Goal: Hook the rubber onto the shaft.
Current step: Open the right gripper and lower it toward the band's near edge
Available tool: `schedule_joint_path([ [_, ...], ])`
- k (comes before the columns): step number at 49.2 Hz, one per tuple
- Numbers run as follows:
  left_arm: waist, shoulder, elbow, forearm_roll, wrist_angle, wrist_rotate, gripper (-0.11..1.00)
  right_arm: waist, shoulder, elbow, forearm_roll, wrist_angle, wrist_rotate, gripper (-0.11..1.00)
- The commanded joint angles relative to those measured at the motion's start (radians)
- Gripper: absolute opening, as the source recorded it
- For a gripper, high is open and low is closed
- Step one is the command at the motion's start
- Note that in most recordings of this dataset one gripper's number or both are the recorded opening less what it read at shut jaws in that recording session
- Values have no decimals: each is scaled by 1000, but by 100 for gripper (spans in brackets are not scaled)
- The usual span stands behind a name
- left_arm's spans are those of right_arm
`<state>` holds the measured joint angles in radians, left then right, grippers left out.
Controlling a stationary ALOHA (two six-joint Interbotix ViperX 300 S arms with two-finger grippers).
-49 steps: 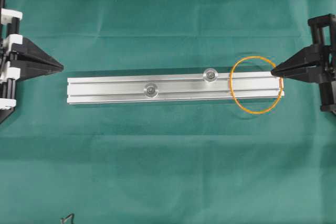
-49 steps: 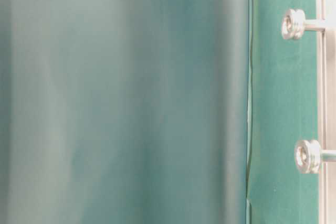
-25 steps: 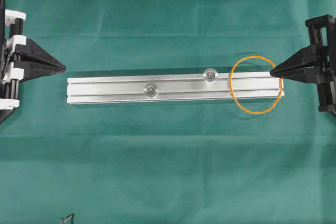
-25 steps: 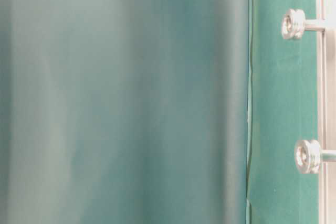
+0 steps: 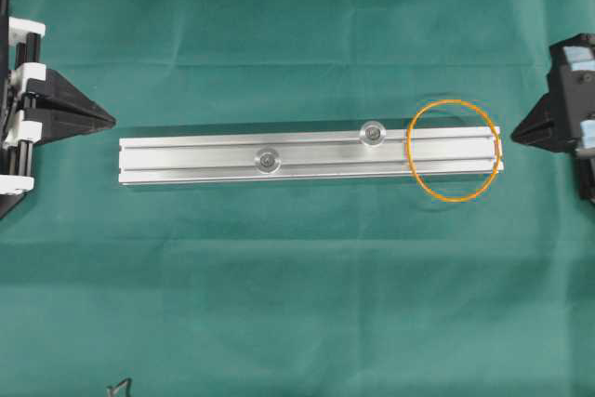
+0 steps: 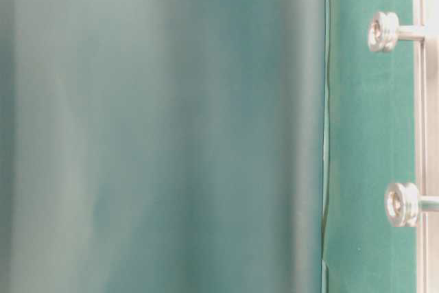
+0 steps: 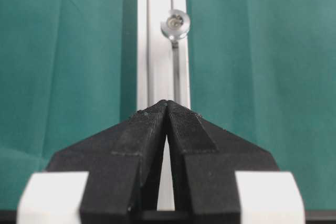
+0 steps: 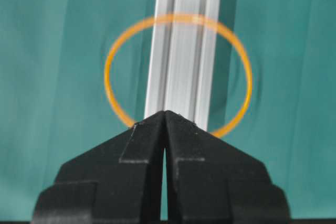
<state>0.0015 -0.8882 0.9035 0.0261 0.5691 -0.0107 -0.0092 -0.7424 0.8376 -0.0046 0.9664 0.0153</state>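
The rubber (image 5: 453, 199), a thin orange loop, lies flat over the right end of the silver rail (image 5: 186, 157), free of both grippers. Two round-headed shafts stand on the rail, one (image 5: 372, 132) close to the loop's left side and one (image 5: 268, 161) near the middle. My right gripper (image 5: 513, 134) is shut and empty, just beyond the rail's right end. In its wrist view the shut tips (image 8: 165, 112) sit before the rubber (image 8: 107, 77). My left gripper (image 5: 112, 119) is shut and empty off the rail's left end, its tips (image 7: 167, 102) facing a shaft (image 7: 175, 23).
Green cloth (image 5: 297, 304) covers the table. A small dark object (image 5: 119, 386) lies at the bottom left edge. In the table-level view a blurred green fold (image 6: 158, 128) fills the left part, and both shafts (image 6: 383, 31) (image 6: 402, 204) stick out sideways from the rail (image 6: 420, 101).
My right gripper has drawn back to the right, away from the rubber's right edge. The rubber and rail have not moved, and the left gripper has barely shifted.
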Motion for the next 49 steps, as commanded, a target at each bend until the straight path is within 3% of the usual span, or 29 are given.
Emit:
schedule_joint_path([
  [1, 2, 5, -32, 3, -5, 2, 0, -2, 15, -44, -2, 64, 3, 3],
  [15, 2, 5, -32, 3, -5, 3, 0, -2, 35, -72, -25, 167, 3, 3],
  [39, 2, 5, -32, 2, -5, 3, 0, -2, 46, -75, -43, 179, 3, 4],
  [44, 2, 3, -32, 3, -5, 3, 0, -2, 51, -75, -48, 178, 3, 16],
  [49, 2, 2, -32, 3, -5, 3, 0, -2, 51, -75, -51, 179, 3, 46],
])
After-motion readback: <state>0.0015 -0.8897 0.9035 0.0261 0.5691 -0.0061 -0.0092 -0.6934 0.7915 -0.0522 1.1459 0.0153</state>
